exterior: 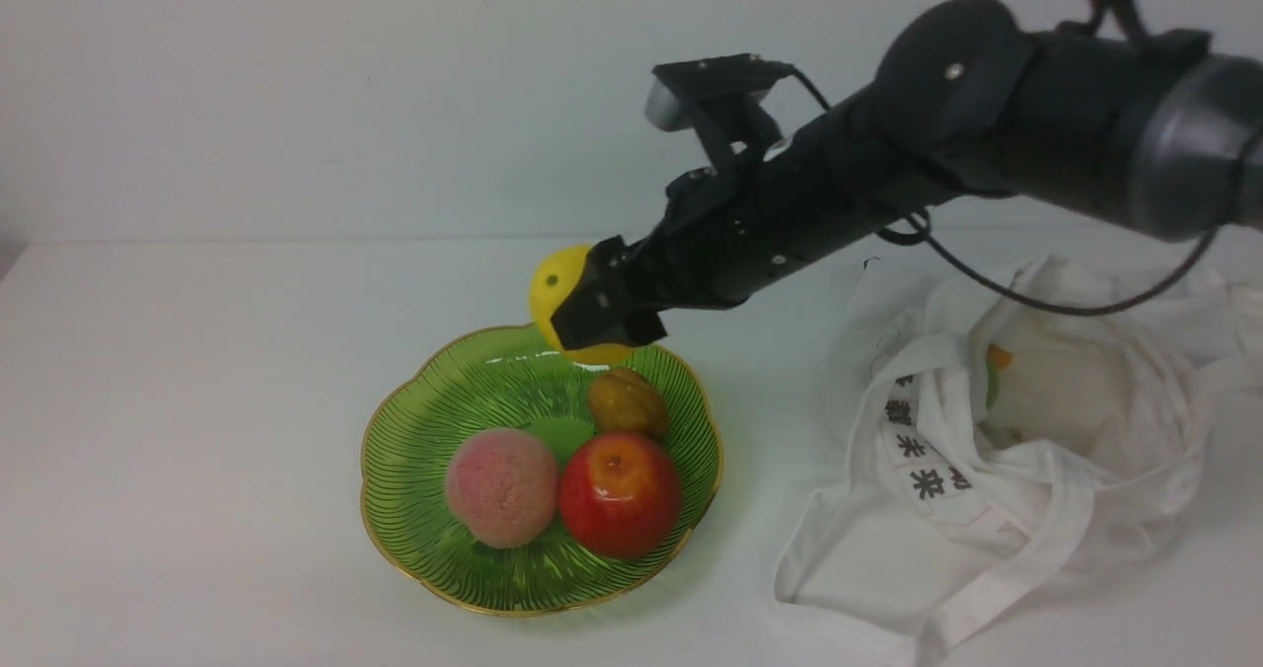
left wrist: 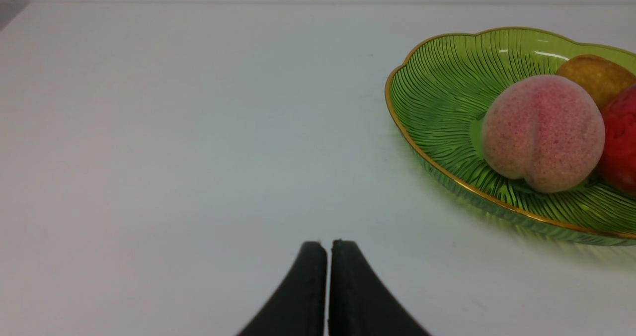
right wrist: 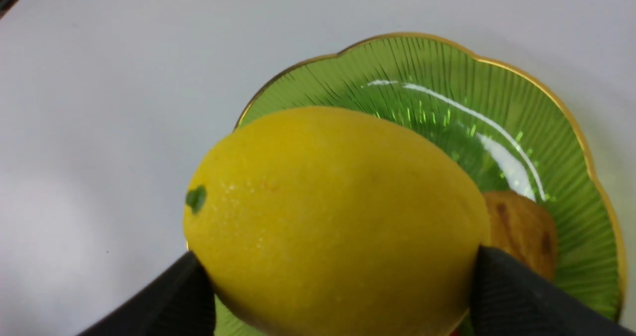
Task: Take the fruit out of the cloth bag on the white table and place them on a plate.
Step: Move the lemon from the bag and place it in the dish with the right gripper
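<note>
My right gripper (exterior: 584,320) is shut on the yellow lemon (exterior: 553,280), holding it just above the far rim of the green glass plate (exterior: 414,549). In the right wrist view both black fingers (right wrist: 502,286) press the lemon (right wrist: 338,211) from either side, with the plate (right wrist: 546,127) below. The white cloth bag (exterior: 987,489) lies slumped on the white table (exterior: 197,401) to the right; a bit of orange (exterior: 999,356) and green shows in its opening. My left gripper (left wrist: 328,244) is shut and empty over bare table, left of the plate (left wrist: 437,87).
On the plate lie a fuzzy pink peach (exterior: 501,487), a shiny red apple (exterior: 620,494) and an olive-brown fruit (exterior: 629,403). The bag's straps (exterior: 997,588) trail toward the front edge. A pale wall stands behind the table.
</note>
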`<state>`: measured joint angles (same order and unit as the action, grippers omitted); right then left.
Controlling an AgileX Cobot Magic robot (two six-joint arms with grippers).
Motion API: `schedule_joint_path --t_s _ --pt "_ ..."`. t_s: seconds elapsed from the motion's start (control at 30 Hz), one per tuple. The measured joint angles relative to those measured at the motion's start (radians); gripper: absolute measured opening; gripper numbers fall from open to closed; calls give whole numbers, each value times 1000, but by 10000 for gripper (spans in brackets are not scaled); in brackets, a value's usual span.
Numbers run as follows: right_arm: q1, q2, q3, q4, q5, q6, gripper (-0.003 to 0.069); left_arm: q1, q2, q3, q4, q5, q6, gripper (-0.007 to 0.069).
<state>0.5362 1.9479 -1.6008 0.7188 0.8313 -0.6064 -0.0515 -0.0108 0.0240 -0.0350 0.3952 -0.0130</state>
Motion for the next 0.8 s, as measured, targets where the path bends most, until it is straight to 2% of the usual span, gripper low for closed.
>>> schedule_joint_path --t_s 0.3,0.5,0.67,0.8 --pt "28 242 -204 -4 28 22 605 0 0 0 0 0 0 -8" --pt "28 278 -216 -27 30 57 606 0 0 0 0 0 0 -8" --pt "29 279 -222 -126 43 138 680 0 0 0 0 0 0 -8" --pt "29 279 -248 -191 93 177 690 0 0 0 0 0 0 -8"
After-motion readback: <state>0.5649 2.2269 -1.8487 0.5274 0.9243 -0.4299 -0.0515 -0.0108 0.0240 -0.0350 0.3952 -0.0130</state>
